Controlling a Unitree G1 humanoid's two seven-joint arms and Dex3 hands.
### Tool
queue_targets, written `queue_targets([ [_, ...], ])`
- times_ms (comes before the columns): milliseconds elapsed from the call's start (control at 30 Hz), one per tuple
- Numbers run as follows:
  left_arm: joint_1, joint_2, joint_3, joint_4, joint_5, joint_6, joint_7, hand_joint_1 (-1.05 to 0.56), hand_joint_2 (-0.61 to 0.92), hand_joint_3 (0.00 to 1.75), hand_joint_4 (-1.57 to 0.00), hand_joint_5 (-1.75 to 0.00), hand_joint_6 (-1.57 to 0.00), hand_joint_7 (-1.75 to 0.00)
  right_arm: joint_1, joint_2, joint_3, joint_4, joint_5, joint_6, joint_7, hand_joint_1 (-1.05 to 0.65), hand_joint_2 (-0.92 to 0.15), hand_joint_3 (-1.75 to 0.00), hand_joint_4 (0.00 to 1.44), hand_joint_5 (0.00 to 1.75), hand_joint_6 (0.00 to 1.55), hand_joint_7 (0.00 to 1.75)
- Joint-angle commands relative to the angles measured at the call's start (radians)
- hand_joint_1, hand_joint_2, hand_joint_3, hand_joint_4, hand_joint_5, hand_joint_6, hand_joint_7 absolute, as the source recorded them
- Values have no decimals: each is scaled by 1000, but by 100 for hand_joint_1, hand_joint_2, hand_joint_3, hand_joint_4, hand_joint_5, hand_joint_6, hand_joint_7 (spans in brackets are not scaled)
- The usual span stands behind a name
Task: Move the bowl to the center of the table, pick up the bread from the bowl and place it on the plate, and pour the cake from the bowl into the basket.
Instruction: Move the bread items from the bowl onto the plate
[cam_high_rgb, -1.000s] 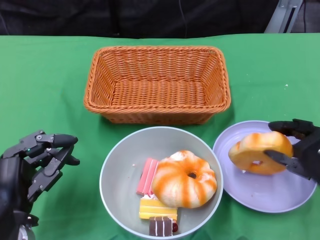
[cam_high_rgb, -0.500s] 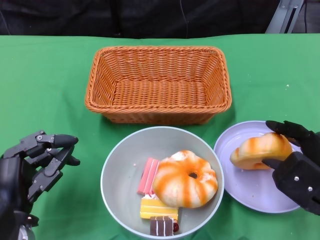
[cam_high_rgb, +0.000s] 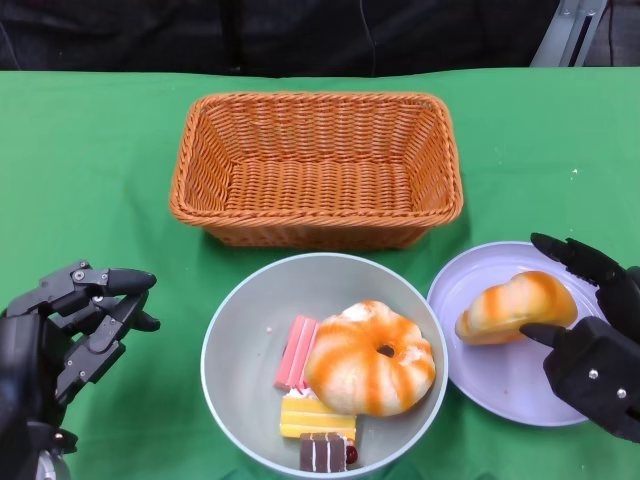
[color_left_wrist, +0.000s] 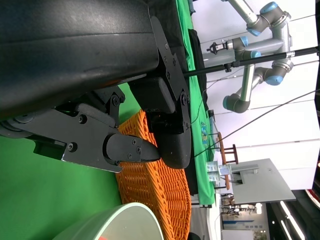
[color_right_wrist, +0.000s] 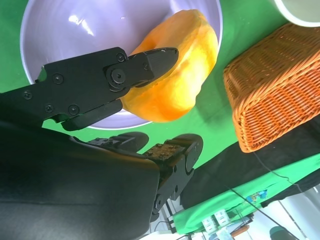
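Bowl (cam_high_rgb: 235, 330) sits mid-table, in front of basket (cam_high_rgb: 316, 168) — that step looks done. One bread (cam_high_rgb: 516, 307) lies on plate (cam_high_rgb: 510, 380); right hand (cam_high_rgb: 590, 335) around it, fingers apart, contact unclear — cannot tell if released. Second bread (cam_high_rgb: 370, 358) in bowl, cake pieces (cam_high_rgb: 316, 416) beside it; pour not yet done, basket holds nothing. Left hand (cam_high_rgb: 70, 325) off to side, fingers closed, holding nothing. No readable writing or brands.

Open green desk (cam_high_rgb: 90, 170) fills the frame's left and upper right, while the basket (cam_high_rgb: 316, 168) blocks the upper centre and the bowl (cam_high_rgb: 322, 362) and plate (cam_high_rgb: 520, 335) crowd the lower centre and right.
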Motion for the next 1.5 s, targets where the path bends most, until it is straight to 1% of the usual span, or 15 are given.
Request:
queue_targets([
  [33,10,13,2,-9,-10,2,-7,-17,92,27,-88,-119,-106,-69,16,-15,-1,-13,-2,-28,-4,-53,-92,0,18,0,28,0],
  [200,10,13,-2,-6,1,-10,0,-16,92,28,-88,-119,-105,-69,20,-19,-4,-6,-10,-81,-23,-62,-92,-5,12,0,23,0],
  [267,11,13,-2,-8,2,-7,2,-17,92,28,-88,-119,-106,-69,24,-15,-9,-13,-6,-105,-34,-63,-92,-6,12,0,23,0],
  [400,9,12,-2,-7,-10,-3,-9,-17,92,27,-89,-119,-105,-69,37,-3,-17,-50,10,-142,-43,-64,-92,-7,17,3,26,2],
  [433,9,12,-2,-7,-11,-3,-11,-17,92,27,-89,-119,-105,-69,41,2,-19,-63,22,-154,-42,-62,-92,-6,21,5,29,3],
  [567,6,14,-3,-2,-16,-3,-19,-17,92,26,-89,-118,-105,-69,55,16,-20,-114,60,-179,-24,-59,-92,-4,29,8,35,4],
  [667,3,13,0,3,-22,0,-27,-18,92,26,-88,-118,-105,-68,64,12,0,-171,51,-190,-5,-60,-91,-2,35,11,39,4],
  [800,2,14,-1,9,-13,-13,-24,-19,92,25,-89,-118,-105,-68,74,1,31,-245,50,-207,51,-61,-92,-1,41,12,43,4],
  [967,1,13,-1,12,-3,-17,-17,-19,92,26,-89,-118,-105,-68,64,-10,75,-356,23,-172,153,-64,-92,-1,52,15,49,4],
  [1033,0,11,0,15,-4,-23,-19,-19,92,25,-88,-119,-105,-68,43,-8,101,-359,16,-169,185,-64,-90,0,57,16,51,4],
  [1133,1,12,0,14,-8,-25,-26,-19,92,26,-88,-119,-105,-68,13,-1,139,-330,0,-177,213,-66,-89,0,59,16,51,3],
  [1267,6,12,-1,10,-16,-26,-35,-19,92,27,-88,-119,-104,-68,-15,16,192,-333,-28,-123,266,-67,-89,0,57,14,50,1],
  [1333,9,10,-2,5,-19,-22,-37,-19,92,27,-88,-119,-105,-68,-26,18,206,-339,-36,-99,290,-67,-89,0,55,12,49,0],
  [1433,9,11,-4,12,-24,-32,-54,-19,92,26,-88,-120,-104,-68,-71,11,250,-370,-96,-12,379,-67,-90,0,49,8,43,0],
  [1500,10,10,-4,12,-20,-32,-52,-19,92,26,-88,-120,-105,-68,-92,9,273,-375,-134,19,414,-68,-89,0,48,6,42,0],
])
